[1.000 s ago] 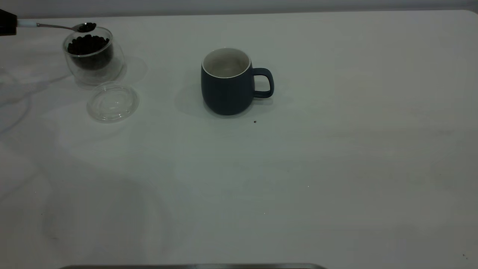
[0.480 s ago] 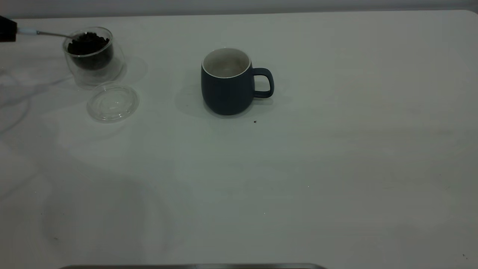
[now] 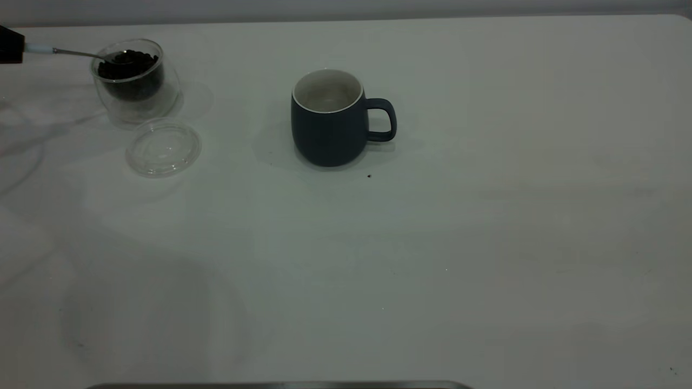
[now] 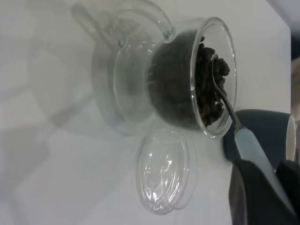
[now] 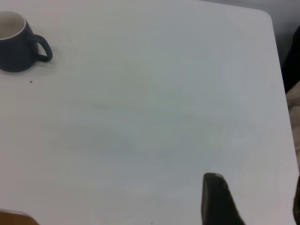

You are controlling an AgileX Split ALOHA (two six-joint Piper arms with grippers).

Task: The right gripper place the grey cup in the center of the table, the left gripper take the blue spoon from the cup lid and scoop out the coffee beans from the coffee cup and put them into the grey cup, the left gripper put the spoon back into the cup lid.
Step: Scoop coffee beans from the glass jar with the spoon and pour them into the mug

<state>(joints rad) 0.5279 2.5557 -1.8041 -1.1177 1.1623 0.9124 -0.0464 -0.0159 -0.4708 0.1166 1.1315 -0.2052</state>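
Exterior view: your left gripper (image 3: 12, 45), jaws clamped on the blue spoon (image 3: 65, 52) handle, holds it near level, bowl among the coffee beans (image 3: 128, 60) in the coffee cup (image 3: 135, 81); the grey cup (image 3: 327, 118) stands mid-bench, well along the spoon's axis beyond its tip; right gripper (image 5: 220, 199) idle, jaws' state indeterminable

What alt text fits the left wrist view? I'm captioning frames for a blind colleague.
The left gripper holds the blue spoon with its bowl in the coffee beans inside the coffee cup. The empty cup lid lies on the table beside it, and the grey cup shows behind the spoon handle.
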